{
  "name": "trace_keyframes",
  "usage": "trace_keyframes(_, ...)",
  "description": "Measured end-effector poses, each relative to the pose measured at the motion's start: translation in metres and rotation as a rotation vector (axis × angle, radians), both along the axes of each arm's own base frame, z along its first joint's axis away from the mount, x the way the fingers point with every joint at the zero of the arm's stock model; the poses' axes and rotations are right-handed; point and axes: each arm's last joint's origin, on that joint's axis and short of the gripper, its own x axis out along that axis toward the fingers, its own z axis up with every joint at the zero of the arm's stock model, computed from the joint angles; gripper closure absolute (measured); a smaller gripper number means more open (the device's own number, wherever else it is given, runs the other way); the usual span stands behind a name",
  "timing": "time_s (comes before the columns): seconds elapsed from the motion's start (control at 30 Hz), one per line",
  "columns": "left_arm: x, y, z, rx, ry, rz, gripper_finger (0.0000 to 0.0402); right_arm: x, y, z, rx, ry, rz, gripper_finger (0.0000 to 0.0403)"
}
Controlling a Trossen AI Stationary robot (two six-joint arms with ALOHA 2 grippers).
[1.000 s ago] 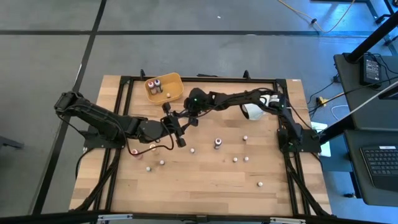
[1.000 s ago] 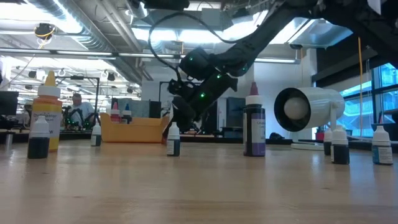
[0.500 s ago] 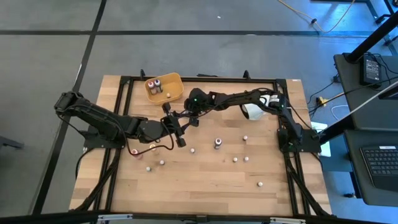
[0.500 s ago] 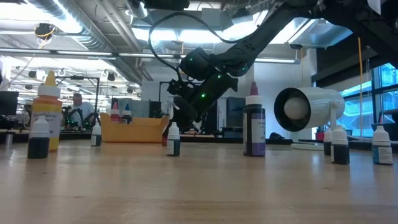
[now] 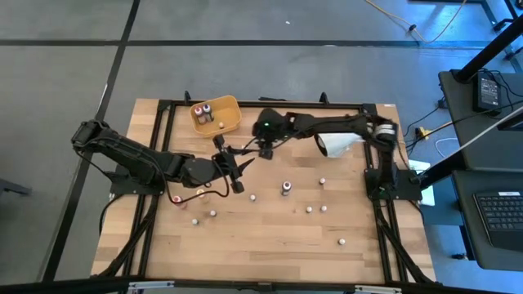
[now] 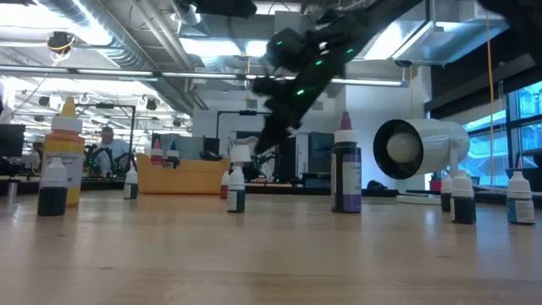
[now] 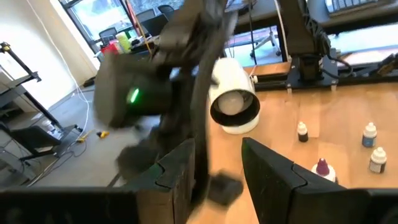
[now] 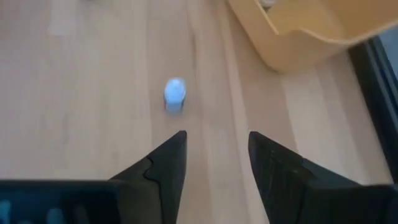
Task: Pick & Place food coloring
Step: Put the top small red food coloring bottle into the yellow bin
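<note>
The food coloring is several tiny bottles standing on the wooden table (image 5: pixel 270 245), among them a purple one (image 5: pixel 286 189) (image 6: pixel 345 169). Others stand in the yellow tray (image 5: pixel 215 114). One bottle with a pale blue cap (image 8: pixel 175 93) stands upright on the table beside the tray. My right gripper (image 8: pixel 214 134) (image 5: pixel 261 153) hangs open above and behind it, touching nothing. My left gripper (image 7: pixel 214 149) (image 5: pixel 235 167) is held level near the table's middle. Its fingers are apart, and only the right arm and the table show between them.
A large white lamp stands on its base at the back right, near the right arm's base. A tall yellow bottle (image 6: pixel 66 152) stands at the left in the low view. The black frame rail (image 5: pixel 270 104) runs along the far edge.
My right gripper has risen from the table beside the tray and drawn back toward the table's right edge, most of it in the last half second. The pale-capped bottle stays standing on the table below it.
</note>
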Motion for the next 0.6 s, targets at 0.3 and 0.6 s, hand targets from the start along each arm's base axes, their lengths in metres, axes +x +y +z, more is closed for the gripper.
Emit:
trace_keyframes(0.3, 0.001, -0.003, -0.003, -0.032, 0.032, -0.121, 0.0272, -0.105, 0.043, 0.033, -0.021, -0.219, 0.002, 0.0228)
trace_keyframes(0.6, 0.005, -0.006, -0.007, -0.076, 0.044, -0.214, 0.0272, -0.207, 0.107, 0.05, -0.03, -0.435, 0.182, 0.0228)
